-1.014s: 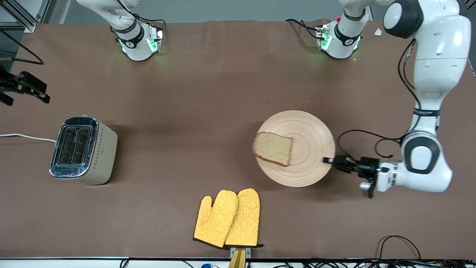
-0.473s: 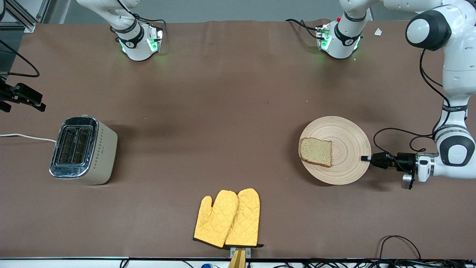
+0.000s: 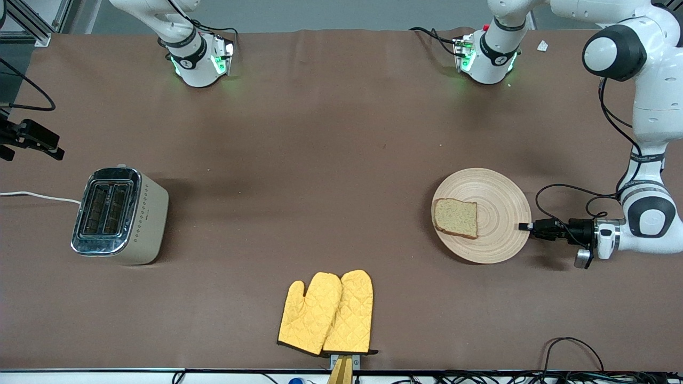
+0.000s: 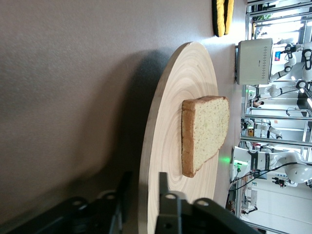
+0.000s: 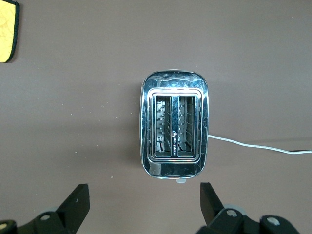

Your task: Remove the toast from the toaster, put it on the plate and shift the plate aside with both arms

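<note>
Two fingers of our left gripper point(image 3: 524, 226) straddle the plate point(image 3: 496, 186) rim at three o'clock, slightly apart. The toast point(image 3: 455, 217) lies toward nine. Our right gripper point(image 5: 143, 195) waits, spread wide, near the toaster point(image 5: 174, 124).

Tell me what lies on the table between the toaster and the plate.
Nothing: the front view shows only bare brown table between the toaster and the plate. The oven mitts lie nearer the camera, off that line.
</note>
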{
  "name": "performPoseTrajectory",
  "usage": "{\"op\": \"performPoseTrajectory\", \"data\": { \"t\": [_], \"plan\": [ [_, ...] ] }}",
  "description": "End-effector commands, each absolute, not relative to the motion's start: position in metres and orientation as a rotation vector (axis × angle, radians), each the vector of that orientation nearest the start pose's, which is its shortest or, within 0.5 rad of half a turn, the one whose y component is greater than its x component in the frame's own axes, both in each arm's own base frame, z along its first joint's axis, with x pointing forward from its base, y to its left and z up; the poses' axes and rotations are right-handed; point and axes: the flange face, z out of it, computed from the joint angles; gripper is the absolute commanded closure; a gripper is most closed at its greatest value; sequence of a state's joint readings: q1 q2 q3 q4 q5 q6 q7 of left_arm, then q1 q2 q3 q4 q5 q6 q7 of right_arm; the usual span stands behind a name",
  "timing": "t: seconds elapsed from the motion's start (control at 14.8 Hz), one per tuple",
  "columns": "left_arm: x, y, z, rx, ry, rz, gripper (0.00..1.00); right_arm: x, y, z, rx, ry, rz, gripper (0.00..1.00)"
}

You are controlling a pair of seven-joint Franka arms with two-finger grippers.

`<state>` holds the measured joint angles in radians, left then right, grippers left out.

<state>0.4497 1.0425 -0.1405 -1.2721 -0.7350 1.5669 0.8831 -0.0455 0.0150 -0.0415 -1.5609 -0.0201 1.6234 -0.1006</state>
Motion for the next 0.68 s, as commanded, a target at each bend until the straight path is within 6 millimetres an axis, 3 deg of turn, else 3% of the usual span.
{"op": "performPoseTrajectory", "data": {
  "t": [0.0,0.14,0.27,0.47,0.61],
  "plan": [
    [0.667,0.163,0.146,2.108,-0.317,-0.126,0.0,0.56,-0.047,0.626,-3.161,-0.023,-0.075,0.0],
    [0.69,0.151,0.191,2.215,-0.439,-0.123,0.0,0.561,-0.042,0.627,-3.16,-0.032,-0.083,0.0],
    [0.71,0.124,0.255,2.353,-0.553,-0.118,0.0,0.561,-0.041,0.627,-3.16,-0.035,-0.08,0.0],
    [0.725,0.057,0.359,2.567,-0.644,-0.102,0.0,0.561,-0.041,0.627,-3.16,-0.035,-0.078,0.0],
    [0.721,0.002,0.423,2.721,-0.655,-0.096,0.0,0.561,-0.042,0.627,-3.16,-0.037,-0.078,0.0]
  ]
}}
